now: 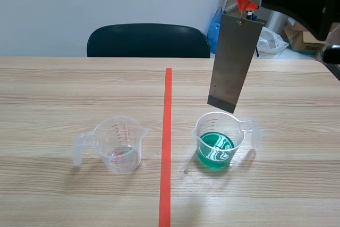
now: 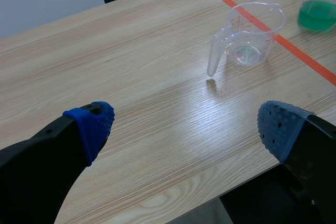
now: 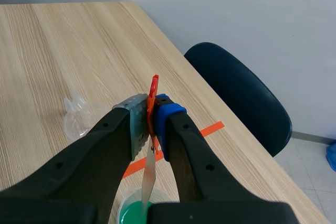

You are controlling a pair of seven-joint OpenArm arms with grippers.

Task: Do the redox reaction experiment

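- Right gripper (image 3: 149,114): jaws clamped on an orange-red clip (image 3: 153,85).
- A grey metal plate (image 1: 234,65) hangs from the clip, its lower edge over the cup of green liquid (image 1: 218,142).
- Left gripper (image 2: 186,124): jaws wide apart above the table (image 2: 157,77), with the nearly empty clear cup (image 2: 247,38) well ahead.

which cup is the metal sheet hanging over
The cup of green liquid, right of the tape line; the right gripper holds the metal sheet above it. The other cup looks almost empty.
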